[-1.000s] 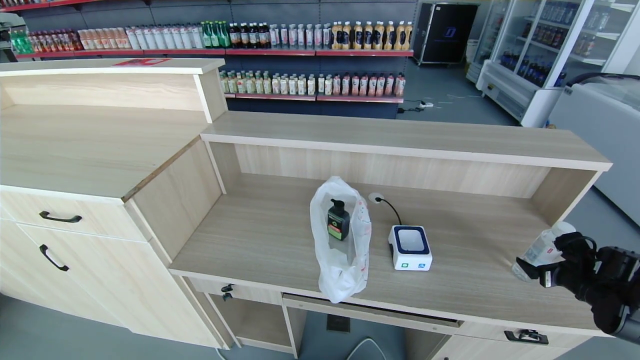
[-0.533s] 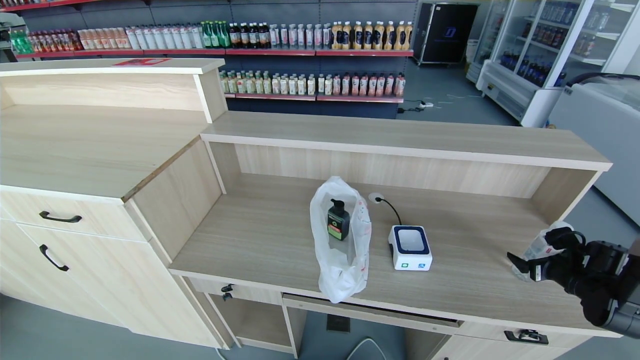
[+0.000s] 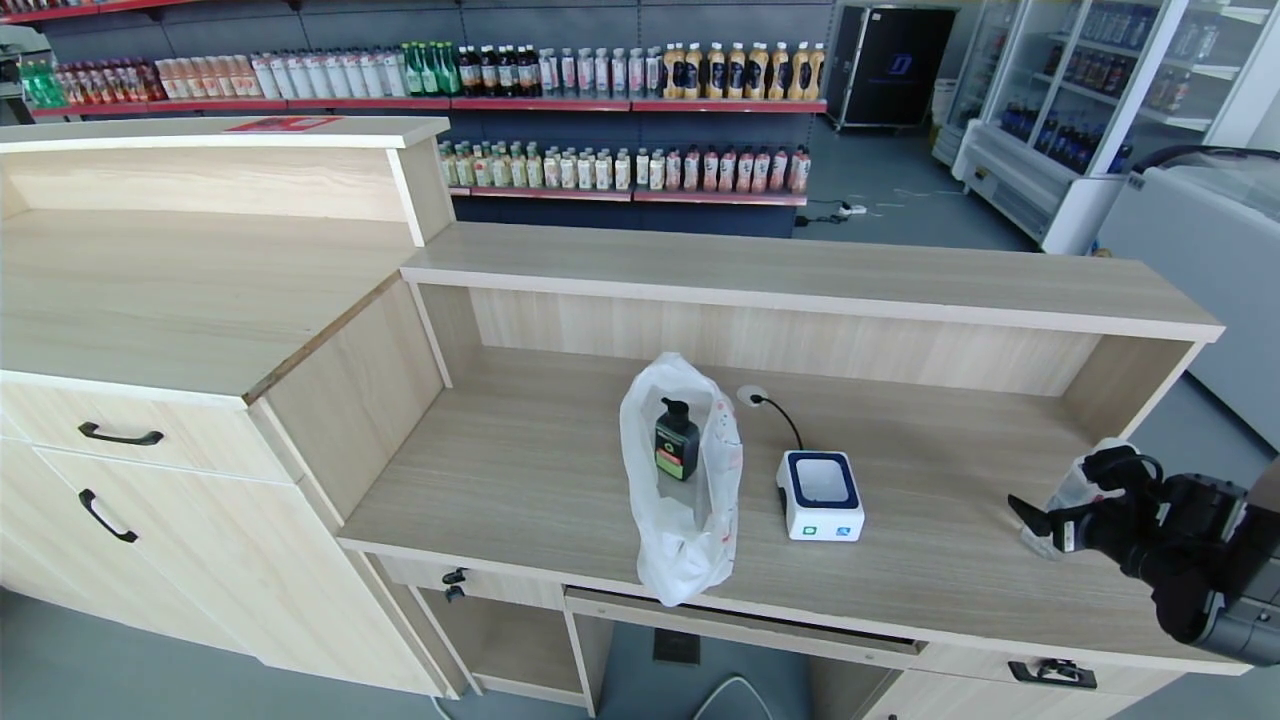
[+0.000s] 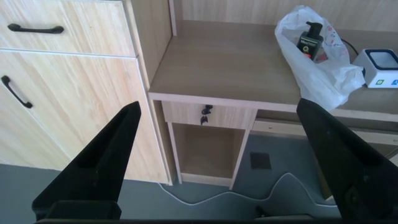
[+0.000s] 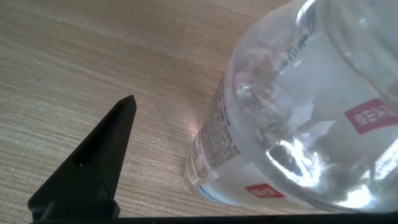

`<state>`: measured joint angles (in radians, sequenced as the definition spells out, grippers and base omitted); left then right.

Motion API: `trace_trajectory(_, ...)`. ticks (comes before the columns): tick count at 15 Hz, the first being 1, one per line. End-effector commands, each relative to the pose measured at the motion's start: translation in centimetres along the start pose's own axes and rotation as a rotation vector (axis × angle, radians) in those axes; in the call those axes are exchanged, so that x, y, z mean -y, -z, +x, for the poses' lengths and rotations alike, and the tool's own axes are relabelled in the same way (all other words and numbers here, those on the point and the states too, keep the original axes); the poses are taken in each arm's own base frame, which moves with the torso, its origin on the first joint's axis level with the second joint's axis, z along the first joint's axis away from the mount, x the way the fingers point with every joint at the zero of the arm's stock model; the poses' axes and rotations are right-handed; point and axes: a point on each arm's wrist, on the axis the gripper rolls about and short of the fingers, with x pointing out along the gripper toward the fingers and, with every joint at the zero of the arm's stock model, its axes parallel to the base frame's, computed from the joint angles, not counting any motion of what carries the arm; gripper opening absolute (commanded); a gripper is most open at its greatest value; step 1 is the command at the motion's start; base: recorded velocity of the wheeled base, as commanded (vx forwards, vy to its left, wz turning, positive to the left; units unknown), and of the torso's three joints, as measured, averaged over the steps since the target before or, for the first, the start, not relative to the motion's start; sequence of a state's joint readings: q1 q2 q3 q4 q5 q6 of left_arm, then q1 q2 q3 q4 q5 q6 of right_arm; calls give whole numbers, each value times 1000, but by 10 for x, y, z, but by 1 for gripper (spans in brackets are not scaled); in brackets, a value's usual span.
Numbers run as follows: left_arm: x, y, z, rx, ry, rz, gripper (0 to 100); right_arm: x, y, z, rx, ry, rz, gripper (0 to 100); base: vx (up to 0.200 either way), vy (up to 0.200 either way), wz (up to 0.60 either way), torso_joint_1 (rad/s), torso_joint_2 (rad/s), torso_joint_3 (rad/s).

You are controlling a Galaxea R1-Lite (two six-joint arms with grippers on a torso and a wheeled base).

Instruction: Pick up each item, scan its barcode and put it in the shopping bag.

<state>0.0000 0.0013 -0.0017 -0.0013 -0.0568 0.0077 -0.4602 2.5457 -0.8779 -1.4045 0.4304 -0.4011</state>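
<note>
1. The wood-grain counter [image 3: 520,470] has a matte, pale top under a raised shelf.
2. The shopping bag [image 3: 690,540] is thin, crinkled, translucent white plastic. It stands mid-counter, just left of the scanner.
3. The right gripper [image 3: 1058,495] sits at the counter's far right edge, its black fingers apart and astride the clear bottle, one finger clear of its side.
4. The left gripper [image 4: 217,106] hangs near the counter's left front, spread wide and holding nothing.
5. The clear bottle [image 5: 298,124], round and glossy with a printed label, stands upright on the wood, well right of the scanner.
6. The scanner [image 3: 820,495] is a white box with a dark-rimmed window.
7. A dark pump bottle [image 3: 677,440] stands upright inside the bag.
</note>
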Motion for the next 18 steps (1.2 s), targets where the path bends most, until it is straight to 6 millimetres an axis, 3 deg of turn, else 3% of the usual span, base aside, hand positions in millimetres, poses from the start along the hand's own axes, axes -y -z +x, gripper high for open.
trace_trajectory(1, 0, 0, 0, 0, 0, 0, 100, 1, -1, 1, 8, 3, -5, 100, 0, 0, 0, 0, 0, 0)
trace_trajectory(4, 0, 0, 0, 0, 0, -2, 100, 1, 0, 2, 6, 2, 1, 100, 0, 0, 0, 0, 0, 0)
trace_trajectory(5, 0, 0, 0, 0, 0, -2, 100, 1, 0, 2, 6, 2, 1, 0, 0, 0, 0, 0, 0, 0)
trace_trajectory(18, 0, 0, 0, 0, 0, -2, 100, 5, -2, 8, 27, 10, 4, 0, 0, 0, 0, 0, 0, 0)
